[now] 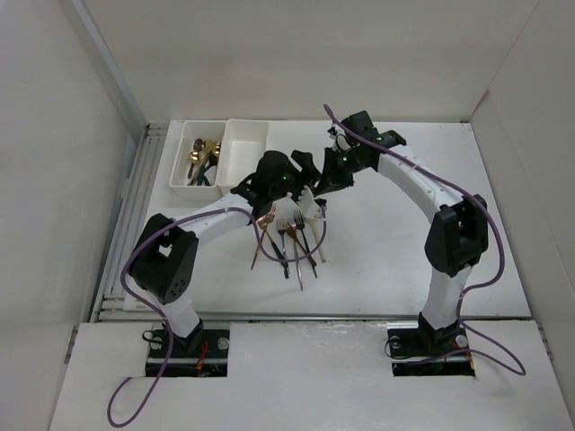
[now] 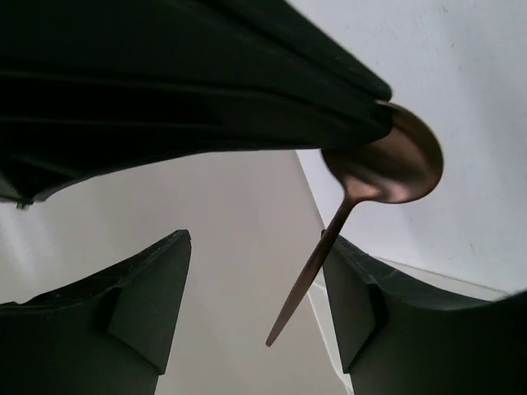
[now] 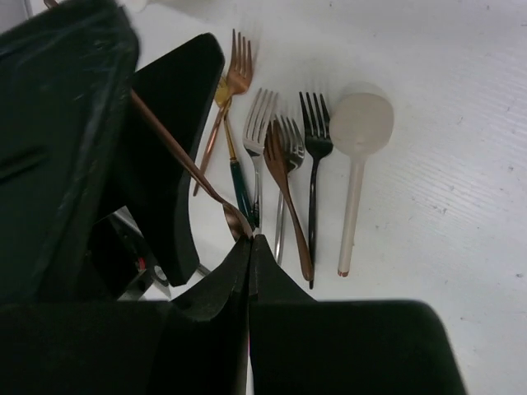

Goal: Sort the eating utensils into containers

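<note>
A copper spoon (image 3: 235, 216) was pinched at the tip of its bowl by the closed right gripper (image 3: 251, 247). Its slim handle slanted away between the spread fingers of the left gripper (image 2: 259, 247). Just past the right gripper's fingertips, 5 forks (image 3: 262, 115) in copper, silver and black lay flat with handles roughly parallel, 1 gold fork with a dark green handle, and 1 pale spoon (image 3: 360, 123) at the outer edge. Beside the left gripper stood 2 white bins (image 1: 244, 157) touching side by side. The farther bin held gold spoons (image 1: 196, 153) with dark handles.
</note>
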